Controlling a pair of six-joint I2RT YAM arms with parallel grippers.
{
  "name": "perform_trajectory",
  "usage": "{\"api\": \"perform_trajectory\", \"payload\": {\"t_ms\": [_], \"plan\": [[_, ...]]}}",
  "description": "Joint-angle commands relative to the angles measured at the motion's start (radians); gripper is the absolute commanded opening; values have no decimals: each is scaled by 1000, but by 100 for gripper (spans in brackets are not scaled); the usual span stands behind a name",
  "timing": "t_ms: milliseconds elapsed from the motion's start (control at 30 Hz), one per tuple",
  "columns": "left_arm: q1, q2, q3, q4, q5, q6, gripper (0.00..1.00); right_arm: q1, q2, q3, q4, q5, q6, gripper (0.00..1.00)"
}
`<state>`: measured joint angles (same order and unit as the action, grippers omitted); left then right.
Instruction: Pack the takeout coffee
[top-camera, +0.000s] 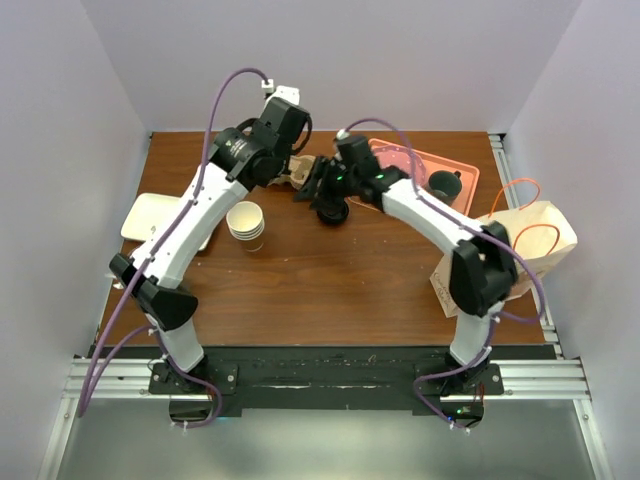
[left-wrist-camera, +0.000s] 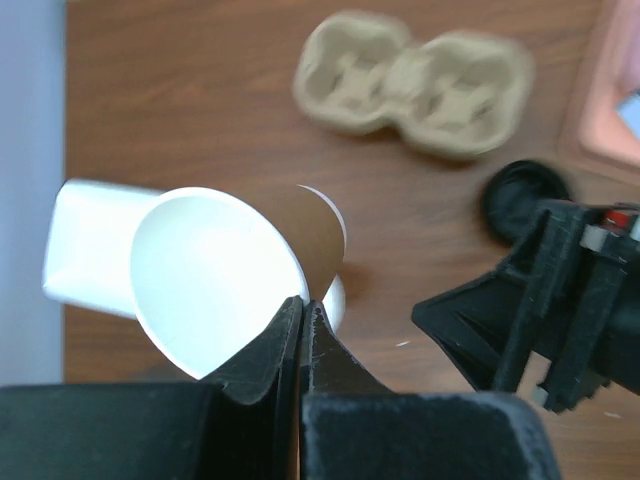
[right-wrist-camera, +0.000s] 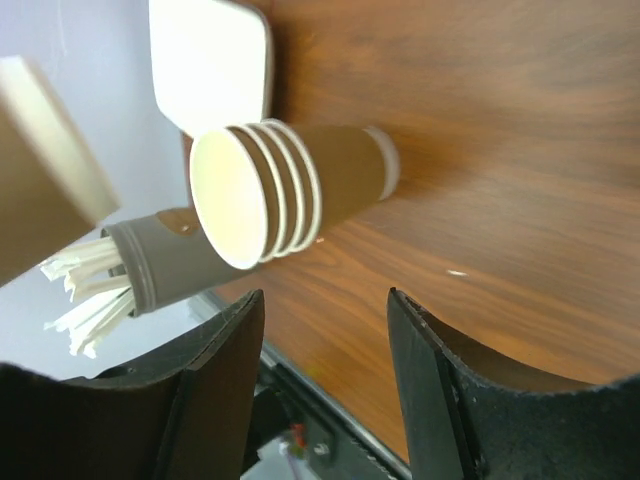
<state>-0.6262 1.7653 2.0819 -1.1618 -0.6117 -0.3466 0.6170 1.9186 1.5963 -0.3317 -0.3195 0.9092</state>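
Pale walls (top-camera: 60, 150) rise close along the left, far and right edges of the tabletop (top-camera: 330, 290). Only the near edge, where the arms are bolted, is open. The near half of the wood lies bare, giving the widest room to move. The things crowd the far half. The left arm (top-camera: 190, 215) and the right arm (top-camera: 430, 215) both reach in toward the middle of the far side, their ends near each other.

The takeout coffee (top-camera: 333, 213) stands near the middle of the tabletop, just on the near side of the right claw (right-wrist-camera: 322, 298). From above it shows mostly as a round black lid, and its sides cannot be made out. The right claw is open with nothing between its fingers. The left claw (left-wrist-camera: 303, 308) is closed, its fingers pinching the rim of a paper cup. In its wrist view the tips grip the rim of a single cup, held up apart from a stack of paper cups (top-camera: 247, 225).

The stack stands left of the coffee. A grey holder (right-wrist-camera: 165, 265) of pale stirrers (right-wrist-camera: 85, 290) stands just beside it. A pulp cup carrier (left-wrist-camera: 415, 88) lies farther back, both hollows bare. A white tray (top-camera: 145, 215) lies at the left edge. A pink tray (top-camera: 400, 158) at the far right corner holds a black round thing (top-camera: 445, 185). A paper bag (top-camera: 535, 245) with orange handles (top-camera: 515, 192) sits at the right edge, its inside hidden.
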Motion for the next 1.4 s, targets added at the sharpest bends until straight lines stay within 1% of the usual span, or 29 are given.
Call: {"api": "perform_trajectory", "payload": {"t_ms": [0,33,67,100,133,167,200,233,333,433,567,667,733,867,1033,1067,1133,1167,1233,1267,1333,1367], "plan": [[-136,5,98,25,41,24,0,-91,-237,-25,-231,143,-151,57],[-160,5,75,18,44,21,0,-121,-269,-35,-269,180,-180,56],[-182,-3,57,5,47,23,0,-134,-303,-45,-343,247,-196,57],[-219,-9,38,-4,53,18,0,-143,-343,-48,-372,285,-211,57],[-233,-15,-9,-10,61,14,0,-161,-413,-48,-398,315,-240,58],[-242,-36,-38,-15,73,2,0,-166,-450,-42,-447,371,-251,58],[-263,-50,-72,-7,87,-2,0,-174,-484,-36,-472,399,-262,59],[-274,-67,-150,4,107,-5,0,-181,-544,-29,-493,424,-280,59],[-326,-127,-285,74,157,-18,0,-186,-613,8,-579,523,-294,61],[-369,-113,-335,85,190,-80,0,-184,-687,27,-616,528,-297,61],[-449,-27,-333,64,216,-199,0,-184,-779,22,-580,510,-319,62],[-483,20,-325,56,248,-270,0,-186,-790,74,-605,525,-332,62],[-490,43,-335,59,277,-299,0,-186,-796,94,-610,510,-358,63],[-515,77,-384,83,282,-362,0,-184,-814,103,-633,514,-398,63],[-523,126,-356,39,325,-419,0,-186,-854,85,-650,488,-425,64],[-524,122,-352,42,334,-428,12,-184,-857,86,-653,462,-418,64],[-523,88,-356,69,360,-449,25,-184,-869,90,-639,433,-405,64],[-523,77,-358,76,366,-457,34,-186,-875,90,-630,428,-400,64],[-523,53,-344,68,372,-483,42,-184,-880,91,-613,421,-397,64],[-523,43,-333,60,366,-492,49,-186,-873,105,-610,421,-395,64],[-521,1,-310,57,354,-512,57,-184,-859,114,-612,421,-379,64],[-515,-19,-310,60,345,-520,64,-184,-847,102,-603,412,-366,64]]}}
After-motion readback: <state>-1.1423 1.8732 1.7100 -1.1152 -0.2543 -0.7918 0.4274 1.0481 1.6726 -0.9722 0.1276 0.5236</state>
